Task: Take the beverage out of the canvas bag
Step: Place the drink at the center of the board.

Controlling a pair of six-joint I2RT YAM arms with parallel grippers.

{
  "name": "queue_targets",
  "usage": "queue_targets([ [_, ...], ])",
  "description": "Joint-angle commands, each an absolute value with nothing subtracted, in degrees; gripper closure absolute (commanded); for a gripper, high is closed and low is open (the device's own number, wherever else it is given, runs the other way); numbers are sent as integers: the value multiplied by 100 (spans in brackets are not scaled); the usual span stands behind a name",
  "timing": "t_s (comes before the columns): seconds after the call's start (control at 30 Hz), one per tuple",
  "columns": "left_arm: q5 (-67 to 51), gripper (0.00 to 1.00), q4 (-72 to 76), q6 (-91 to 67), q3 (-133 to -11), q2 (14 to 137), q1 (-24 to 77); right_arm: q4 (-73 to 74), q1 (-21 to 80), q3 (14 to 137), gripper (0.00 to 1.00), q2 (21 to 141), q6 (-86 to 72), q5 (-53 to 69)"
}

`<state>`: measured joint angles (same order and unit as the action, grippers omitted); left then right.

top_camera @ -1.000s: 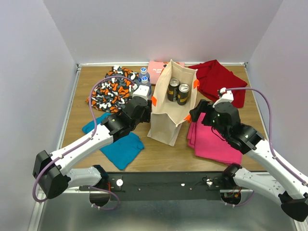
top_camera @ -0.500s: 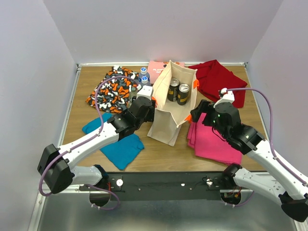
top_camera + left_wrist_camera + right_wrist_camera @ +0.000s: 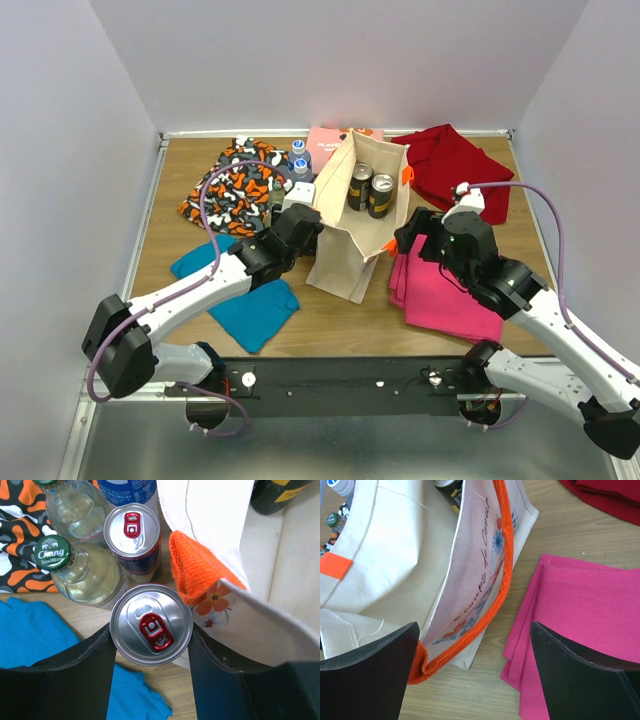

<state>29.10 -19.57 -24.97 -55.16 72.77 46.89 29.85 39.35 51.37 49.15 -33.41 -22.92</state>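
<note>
Over the last second, the left arm has lowered the left gripper (image 3: 303, 215) a little beside the canvas bag (image 3: 345, 255). The right arm has barely shifted.

From above, the bag stands mid-table with two dark cans (image 3: 360, 185) inside. Five cloths lie around it: one patterned cloth (image 3: 225, 190), one teal cloth (image 3: 250, 305), one magenta cloth (image 3: 440, 295), one dark red cloth (image 3: 450, 160) and one pale pink cloth (image 3: 325, 140). The right gripper (image 3: 402, 235) sits at the bag's right side.

At the left wrist, the two fingers (image 3: 65, 675) press on either side of one beverage can (image 3: 151, 625) (silver lid, red tab). It is just outside the bag, beside one orange handle (image 3: 192, 570). Beyond it are a second can (image 3: 132, 527) and three bottles (image 3: 82, 575).

At the right wrist, the jaws stand wide apart and grip nothing. The bag's orange-trimmed edge lies between them.
</note>
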Motion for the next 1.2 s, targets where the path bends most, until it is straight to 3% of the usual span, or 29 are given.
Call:
queue_targets([
  [0.0, 3234, 100, -1907, -2601, -5607, 7540, 4693, 3067, 3929, 5229, 0, 4931, -3357, -2329],
  [1.17, 3322, 100, -1837, -3129, -5124, 7357, 4623, 2979, 3920, 5142, 0, 5001, -3349, -2259],
])
